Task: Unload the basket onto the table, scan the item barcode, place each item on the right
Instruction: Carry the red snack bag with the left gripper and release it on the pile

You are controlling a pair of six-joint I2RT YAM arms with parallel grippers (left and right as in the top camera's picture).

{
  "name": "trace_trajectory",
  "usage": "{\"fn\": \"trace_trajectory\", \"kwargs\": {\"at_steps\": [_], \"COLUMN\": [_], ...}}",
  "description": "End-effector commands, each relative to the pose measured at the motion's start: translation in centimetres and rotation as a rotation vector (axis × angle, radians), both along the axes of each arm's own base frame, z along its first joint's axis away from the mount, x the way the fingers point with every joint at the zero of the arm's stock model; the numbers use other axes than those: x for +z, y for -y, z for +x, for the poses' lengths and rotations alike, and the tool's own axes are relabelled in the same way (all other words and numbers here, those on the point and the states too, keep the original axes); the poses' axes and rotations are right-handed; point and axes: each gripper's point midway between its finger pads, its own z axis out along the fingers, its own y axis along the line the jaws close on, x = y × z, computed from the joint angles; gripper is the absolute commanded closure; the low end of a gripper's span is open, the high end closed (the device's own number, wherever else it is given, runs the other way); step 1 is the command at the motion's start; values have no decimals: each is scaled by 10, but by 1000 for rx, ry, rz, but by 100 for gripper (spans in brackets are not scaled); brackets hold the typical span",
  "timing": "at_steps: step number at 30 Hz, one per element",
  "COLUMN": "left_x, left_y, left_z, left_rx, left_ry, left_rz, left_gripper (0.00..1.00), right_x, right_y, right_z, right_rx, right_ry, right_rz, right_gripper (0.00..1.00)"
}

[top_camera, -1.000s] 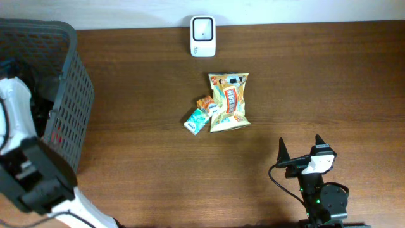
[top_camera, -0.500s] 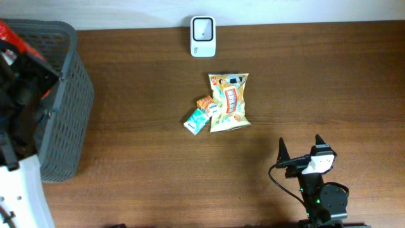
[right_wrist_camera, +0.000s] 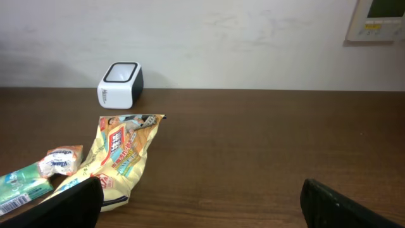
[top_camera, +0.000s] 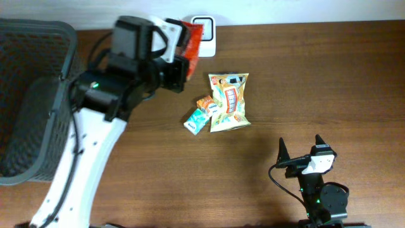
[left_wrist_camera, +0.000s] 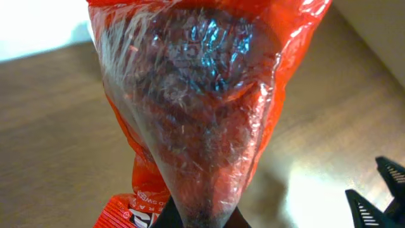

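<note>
Scanning is the step now. The left end effector (left_wrist_camera: 202,220) is clamped on a red bag (top_camera: 192,38) and holds it up in the air, off the tabletop (top_camera: 329,76). Seen from above, the bag covers the left edge of the scanner (top_camera: 207,38), which sits at the far side by the wall.

I think the next move is to turn the bag so its barcode faces the scanner window, and to bring it a bit closer. I cannot tell where the barcode is. The bag is shiny and crinkled, so it may need to be held flat and steady.

The right end effector (top_camera: 300,145) rests near the front edge, fingers wide apart, holding nothing. A yellow bag (top_camera: 229,101), an orange pack (top_camera: 205,103) and a teal pack (top_camera: 196,120) lie together just in front of the scanner. A basket (top_camera: 69,95) stands at the left. Nothing stands between the red bag and the scanner.
</note>
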Motion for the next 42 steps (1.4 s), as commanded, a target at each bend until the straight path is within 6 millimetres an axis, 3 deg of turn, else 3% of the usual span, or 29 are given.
{"fn": "trace_trajectory", "kwargs": {"at_steps": [1, 7, 10, 16, 22, 27, 31, 35, 42], "left_x": [-16, -76, -108, -145, -169, -197, -201, -203, -210], "left_y": [24, 64, 74, 79, 71, 70, 62, 37, 28], "left_z": [0, -11, -10, -13, -25, -20, -15, 2, 7], "left_rx": [-95, -248, -270, -284, -288, -278, -247, -77, 11], "left_ry": [-9, -120, -197, -296, -405, -454, -437, -417, -438], "left_rz": [40, 151, 182, 230, 277, 318, 368, 455, 466], "left_gripper": [100, 100, 100, 100, 100, 100, 100, 98, 97], "right_x": [-3, -3, -3, -3, -3, -3, -3, -3, -3], "right_y": [-1, -1, -1, 0, 0, 0, 0, 0, 0], "right_z": [0, 0, 0, 0, 0, 0, 0, 0, 0], "right_rx": [0, 0, 0, 0, 0, 0, 0, 0, 0], "right_ry": [-6, -6, -7, -7, -6, -6, -7, -7, -6], "right_rz": [6, 6, 7, 6, 6, 6, 6, 6, 6], "right_gripper": [2, 1, 2, 2, 2, 2, 1, 1, 1]}}
